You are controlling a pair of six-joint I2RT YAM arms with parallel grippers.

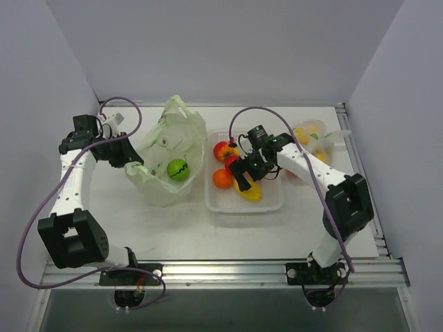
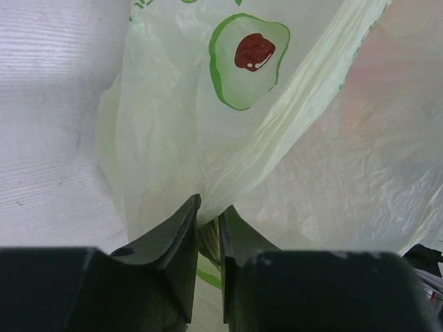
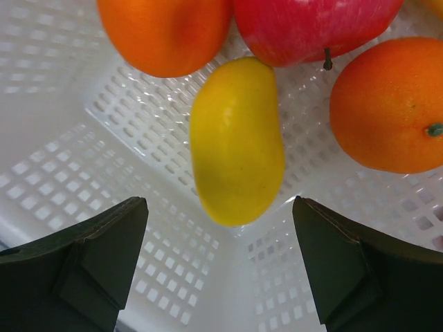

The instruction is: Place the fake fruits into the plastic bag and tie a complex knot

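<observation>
Left fingers (image 2: 176,238): pinching limp plastic bag (image 2: 291,145) rim.
Right fingers (image 3: 104,245): open over slick yellow fruit (image 3: 235,138); grasp mid-body.

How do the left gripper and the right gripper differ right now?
The left gripper has its fingers pinched on the rim of the plastic bag; the right gripper has its fingers spread wide and holds nothing. The left gripper is at the bag's side, while the right gripper is over the white basket, aimed at the yellow fruit. Both have dark fingers.
</observation>
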